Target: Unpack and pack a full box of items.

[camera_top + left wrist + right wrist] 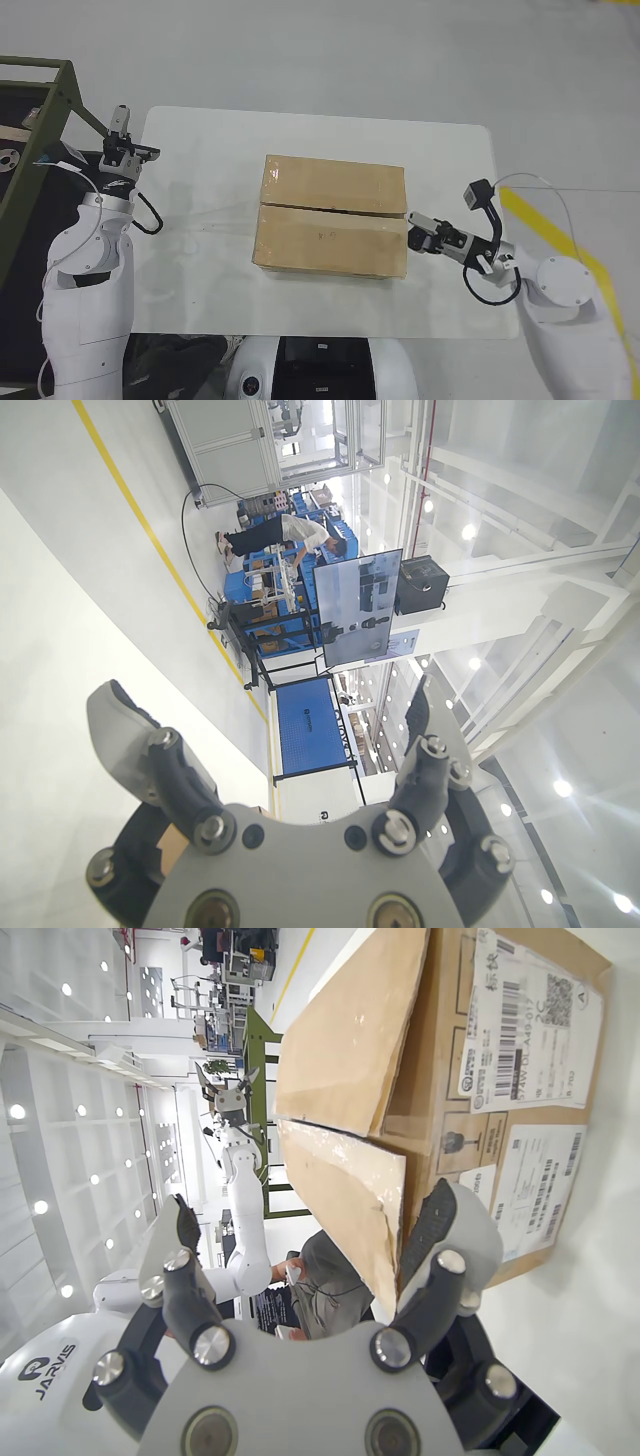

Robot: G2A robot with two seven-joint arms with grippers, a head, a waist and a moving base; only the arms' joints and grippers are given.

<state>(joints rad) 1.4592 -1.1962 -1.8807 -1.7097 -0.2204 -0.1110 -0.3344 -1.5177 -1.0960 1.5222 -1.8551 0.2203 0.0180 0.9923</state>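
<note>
- Top view: a closed cardboard box (330, 215) sits in the middle of the table (200, 290). Its two top flaps meet along a seam (330, 207) that runs the long way.
- The right pincer (418, 228) is at the box's end wall on the robot's right. The left pincer (121, 135) is at the table's left edge, well apart from the box.
- Right wrist view: the right pincer is spread, with the end edge of the near flap (345, 1198) between its fingers. One finger (430, 1228) lies against the end wall, and nothing is pinched.
- Left wrist view: the left pincer is spread and holds nothing. It is aimed out at the room rather than at the box.
- Handling, as a judgement: corrugated board is stiff and dry, so a pinch should not slip. If the box is full it is probably heavy, which makes it steady while a flap is pulled. The best hold is the flap's free edge near the seam, lifted about its fold, since the frayed edge may tear.
- The right wrist view adds detail that the top view flattens: both flaps stand slightly raised, and shipping labels (530, 1028) cover the end wall. The top view supplies the layout of both arms around the box.
</note>
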